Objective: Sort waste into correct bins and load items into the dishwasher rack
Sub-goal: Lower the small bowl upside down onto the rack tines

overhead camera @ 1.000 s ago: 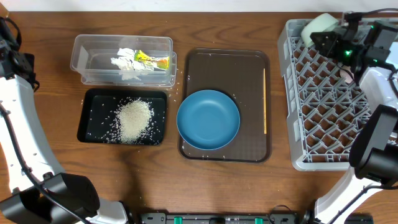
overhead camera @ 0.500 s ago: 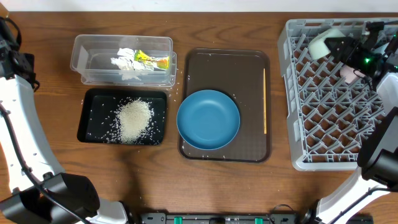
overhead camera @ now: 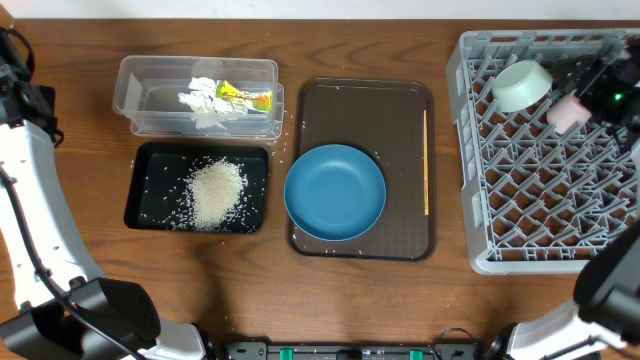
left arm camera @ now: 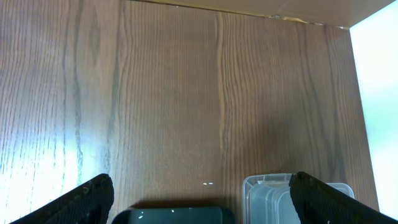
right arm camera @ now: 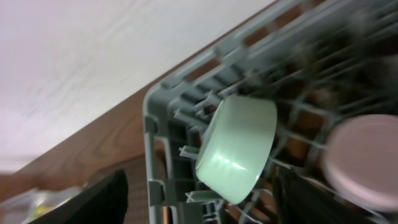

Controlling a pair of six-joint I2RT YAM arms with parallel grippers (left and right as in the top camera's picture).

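My right claw [right arm camera: 205, 202] is spread wide and holds nothing. Right in front of it, between my two fingers, is the mint-green bowl [right arm camera: 239, 149]. The bowl is tipped on its side and leans on the pegs near a corner of the grey rack [right arm camera: 151, 124]. It is smooth, shiny and pale green all over. I cannot tell which way its mouth faces. Just beside the bowl, toward the right of my claw, is the pink cup [right arm camera: 364, 158]. It is in the rack too, and it looks round and blurry from here.

Farther from my right claw, past the rack's wall, the brown tray [overhead camera: 400, 100] lies on the counter [left arm camera: 186, 93]. The chopsticks [overhead camera: 426, 160] lie on the tray by the edge nearest this claw. They are thin and straight, and their long way runs along that edge. The blue dish [overhead camera: 335, 192] sits flat with its mouth up on the side of the tray away from my claw. It sticks out a little over the tray's edge.

My left claw [left arm camera: 202, 202] is spread wide too, and it holds nothing. It hangs over bare wood. Just under it I see the rim of the black tray [left arm camera: 174, 214] and a corner of the clear tub [left arm camera: 267, 193], which lie side by side. The tub holds crumpled white tissue [overhead camera: 200, 100] and a yellow-orange wrapper [overhead camera: 248, 97]. The writing on the wrapper is too small to read. The black tray holds a pile of white rice [overhead camera: 215, 192] with loose grains around it.
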